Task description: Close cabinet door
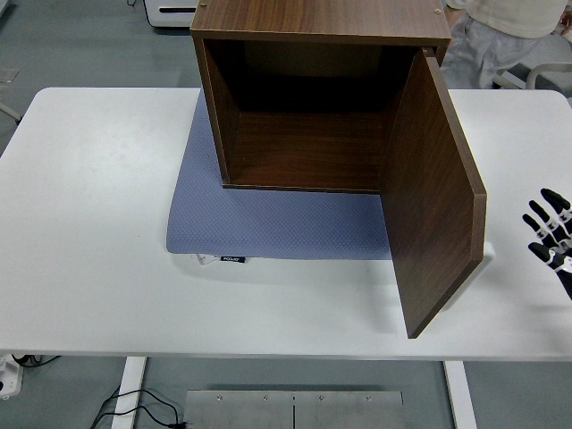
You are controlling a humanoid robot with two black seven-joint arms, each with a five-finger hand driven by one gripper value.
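Note:
A dark wooden cabinet (pixel 313 98) stands on a blue-grey mat (pixel 268 219) at the back middle of the white table (pixel 89 223). Its inside is empty. The door (pixel 433 201), hinged on the right side, stands wide open and juts toward the table's near edge. My right hand (pixel 547 234) shows at the right edge, fingers spread and holding nothing, a short gap to the right of the door's outer face. The left arm is out of view.
A person in light clothing (pixel 500 31) stands behind the table at the top right, beside a chair. A white device (pixel 170 11) sits on the floor at the top left. A metal plate (pixel 295 407) lies below the near edge.

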